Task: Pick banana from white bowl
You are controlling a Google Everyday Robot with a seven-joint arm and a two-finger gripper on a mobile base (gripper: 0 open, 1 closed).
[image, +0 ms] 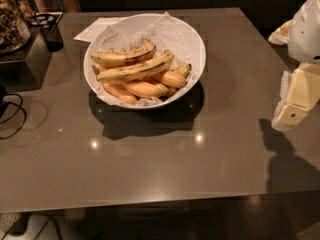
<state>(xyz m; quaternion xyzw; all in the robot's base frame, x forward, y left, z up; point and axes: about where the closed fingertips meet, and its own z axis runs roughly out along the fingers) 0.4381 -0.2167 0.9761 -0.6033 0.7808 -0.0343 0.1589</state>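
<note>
The white bowl (pixel 195 44), wide and lined with crumpled white paper, stands on the brown table toward the back centre. The banana (pixel 136 69), long, fairly straight and dark-speckled, lies across the top of the pile. A shorter curved speckled banana (pixel 124 57) lies just behind it. Smooth orange-yellow bananas (pixel 145 88) lie under and in front of them. My gripper (pixel 298 101) is at the right edge of the view, well right of the bowl and above the table, apart from all the fruit.
The table (pixel 150 159) is glossy and shows light reflections. A sheet of paper (pixel 95 30) lies behind the bowl at the left. A dark cup (pixel 52 34) and a jar (pixel 11 19) stand at the far left. Black cables (pixel 12 111) lie at the left edge.
</note>
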